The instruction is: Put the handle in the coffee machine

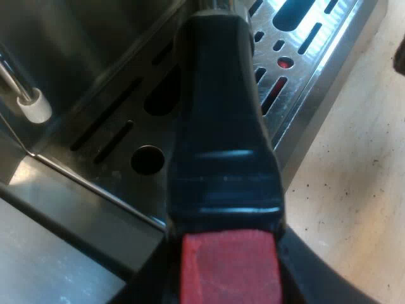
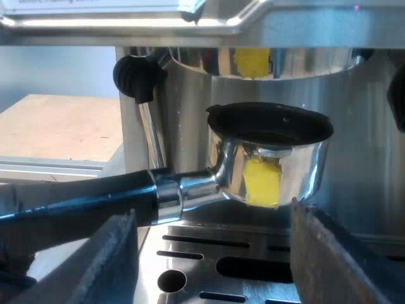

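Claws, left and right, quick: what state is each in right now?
Left claw: closed on the handle.
Right claw: open, holding nothing.

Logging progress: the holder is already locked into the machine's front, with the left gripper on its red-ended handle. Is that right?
Not locked: the right wrist view shows the holder hanging below the machine's brew head, a gap between them. The left gripper is on its red-ended handle, as you say.

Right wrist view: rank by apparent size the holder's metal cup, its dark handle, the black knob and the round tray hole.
1. shiny metal cup with a black rim
2. glossy dark handle, partly out of view: unsure
3. black rounded machine knob
4. round hole in the slotted steel tray
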Robot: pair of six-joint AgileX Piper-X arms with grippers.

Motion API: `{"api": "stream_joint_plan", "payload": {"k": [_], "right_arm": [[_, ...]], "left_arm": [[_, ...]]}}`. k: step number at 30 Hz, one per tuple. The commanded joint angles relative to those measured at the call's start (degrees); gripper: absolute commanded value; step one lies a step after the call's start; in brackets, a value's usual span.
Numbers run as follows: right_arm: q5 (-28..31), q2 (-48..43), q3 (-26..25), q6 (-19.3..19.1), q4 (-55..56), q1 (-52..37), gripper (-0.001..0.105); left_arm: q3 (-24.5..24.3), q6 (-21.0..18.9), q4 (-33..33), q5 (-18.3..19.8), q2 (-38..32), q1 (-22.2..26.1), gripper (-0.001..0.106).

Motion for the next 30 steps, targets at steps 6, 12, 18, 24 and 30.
{"api": "stream_joint_plan", "payload": {"k": [6, 12, 18, 24, 30], "right_arm": [[1.8, 0.0, -0.1, -0.9, -0.8, -0.1, 0.055], [1.8, 0.0, -0.1, -0.9, -0.8, -0.1, 0.055], [1.8, 0.0, -0.1, -0.9, -0.8, -0.1, 0.055], [1.8, 0.0, -0.1, -0.9, -0.8, -0.1, 0.055], [1.8, 0.0, -0.1, -0.9, -0.8, -0.1, 0.055]], "left_arm": [[-2.2, -0.5, -1.3, 2.6, -0.5, 0.0, 0.0], [-3.7, -0.5, -1.3, 2.1, -0.5, 0.0, 0.0], [-4.0, -0.5, -1.2, 2.1, -0.5, 0.0, 0.0], [-4.0, -0.5, -0.9, 2.6, -0.5, 0.9, 0.0], [-4.0, -0.5, -0.9, 7.0, -0.5, 3.7, 0.0]]}}
